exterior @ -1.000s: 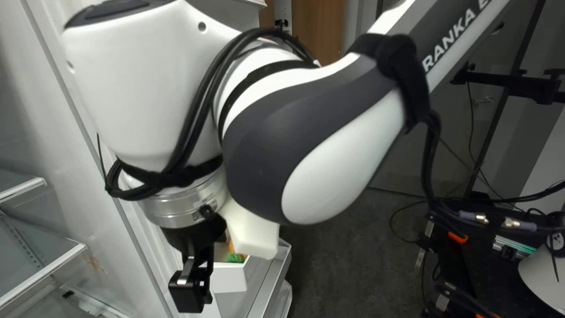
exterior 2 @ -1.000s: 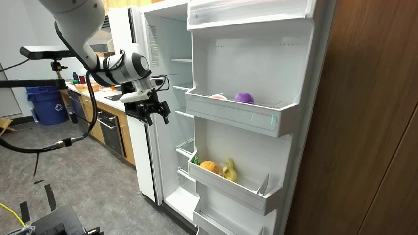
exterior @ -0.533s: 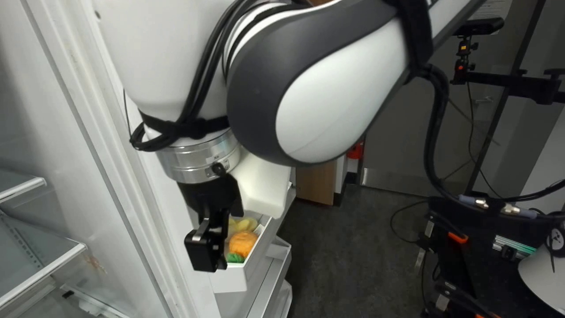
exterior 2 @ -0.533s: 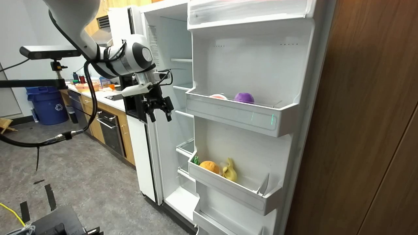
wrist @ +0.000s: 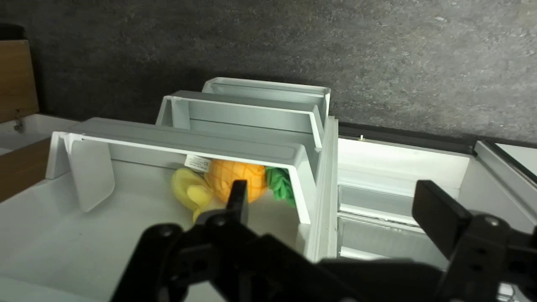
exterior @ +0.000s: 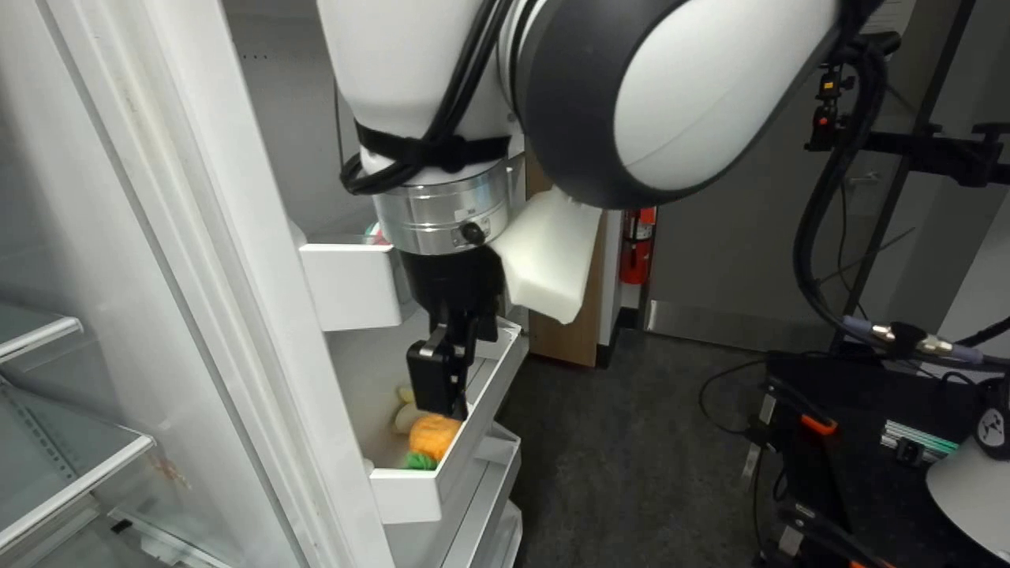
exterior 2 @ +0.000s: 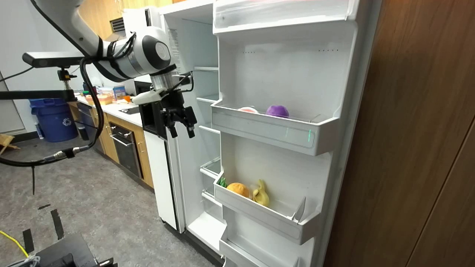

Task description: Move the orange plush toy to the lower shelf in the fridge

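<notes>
In an exterior view, the fridge (exterior 2: 289, 74) is lit softly and evenly; a thin green streak of light is seen on an upper bin (exterior 2: 259, 126), and the wood panel (exterior 2: 404, 129) beside the fridge is dimmer. Glare is thrown by the metal ring (exterior: 442, 209) before the fridge in an exterior view. In the wrist view, the claw (wrist: 333, 197) is blurred and nearly black, the toy (wrist: 226, 176) in the fridge is rendered more sharply, and the floor (wrist: 377, 54) beside it is dim and unevenly shaded.
</notes>
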Controlling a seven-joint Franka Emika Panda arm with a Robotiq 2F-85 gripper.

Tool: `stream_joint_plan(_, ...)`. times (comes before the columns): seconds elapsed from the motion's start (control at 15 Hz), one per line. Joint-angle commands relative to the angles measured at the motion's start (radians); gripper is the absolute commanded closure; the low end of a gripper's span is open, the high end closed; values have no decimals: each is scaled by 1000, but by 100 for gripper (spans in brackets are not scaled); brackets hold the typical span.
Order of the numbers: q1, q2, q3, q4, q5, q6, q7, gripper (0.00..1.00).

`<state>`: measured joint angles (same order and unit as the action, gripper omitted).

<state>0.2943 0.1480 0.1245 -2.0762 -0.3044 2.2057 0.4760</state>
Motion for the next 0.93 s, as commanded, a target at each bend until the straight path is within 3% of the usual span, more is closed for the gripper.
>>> stream_joint_plan(0.0, -24, -125, 10, -142, 5, 15, 52, 0)
stream_joint_plan(0.47, -88, -211, 5, -265, 54, 27, 105, 0)
stream_joint_plan(0.87, -113, -178, 17, -236, 27, 0, 105, 0)
